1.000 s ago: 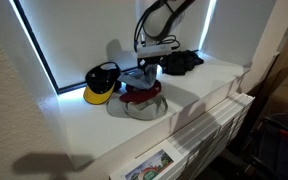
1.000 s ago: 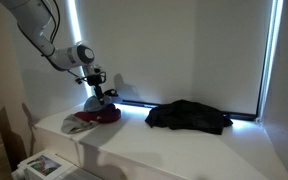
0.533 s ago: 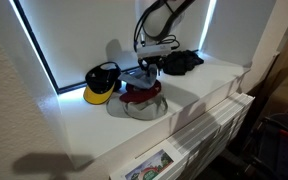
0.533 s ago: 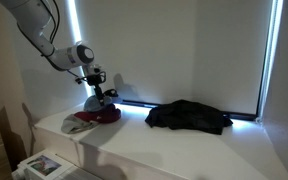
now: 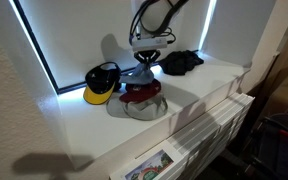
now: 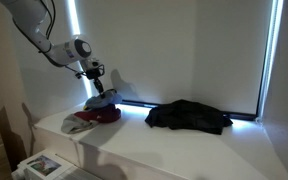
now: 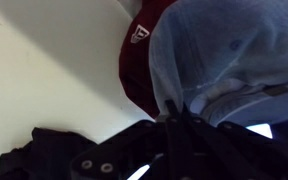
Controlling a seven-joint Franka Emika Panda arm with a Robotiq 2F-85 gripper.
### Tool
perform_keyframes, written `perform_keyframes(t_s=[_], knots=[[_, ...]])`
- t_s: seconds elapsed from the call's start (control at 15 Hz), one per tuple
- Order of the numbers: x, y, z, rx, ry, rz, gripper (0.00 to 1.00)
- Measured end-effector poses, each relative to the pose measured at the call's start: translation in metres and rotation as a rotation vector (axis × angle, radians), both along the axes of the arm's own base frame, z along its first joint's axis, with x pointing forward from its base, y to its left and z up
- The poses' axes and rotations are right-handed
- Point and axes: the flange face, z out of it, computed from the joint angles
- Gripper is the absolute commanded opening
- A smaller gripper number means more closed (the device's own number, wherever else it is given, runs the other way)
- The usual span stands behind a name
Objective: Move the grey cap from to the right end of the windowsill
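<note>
The grey cap (image 7: 229, 50) is a pale blue-grey cap that fills the upper right of the wrist view. My gripper (image 7: 174, 112) is shut on its edge, the two fingers pressed together around the fabric. In the second exterior view the gripper (image 5: 147, 67) (image 6: 97, 86) hangs over the left part of the windowsill (image 5: 214, 85). The grey cap (image 5: 135, 75) (image 6: 102, 99) sits beneath it, on a maroon cap (image 5: 141, 97) (image 6: 106, 115). The maroon cap (image 7: 144, 60) also shows beneath the grey one in the wrist view.
A yellow-and-black cap (image 5: 101, 84) lies beside the window frame next to the maroon one. A black garment (image 5: 180, 61) (image 6: 189, 116) (image 7: 44, 150) lies in a heap further along the sill. A radiator (image 5: 209, 125) runs below the sill's front edge.
The gripper went from open to shut on the grey cap, which still sits on the maroon cap.
</note>
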Motion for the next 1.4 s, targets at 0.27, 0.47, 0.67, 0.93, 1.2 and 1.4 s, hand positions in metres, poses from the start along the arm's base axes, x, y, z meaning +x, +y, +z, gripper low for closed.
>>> perform_keyframes(t_s=[0.27,0.47,0.67,0.93,1.2,1.4], knots=[[0.002,0.032,0.063,-0.082,-0.166,0.056,0.01],[-0.001,0.004,0.107,-0.136,-0.277,-0.047,0.01],[-0.016,-0.072,0.135,-0.211,-0.346,-0.217,0.01],[-0.054,-0.188,0.148,-0.281,-0.390,-0.471,0.01],[-0.102,-0.309,0.144,-0.304,-0.379,-0.724,0.01],[-0.146,-0.399,0.133,-0.308,-0.356,-0.885,0.01]])
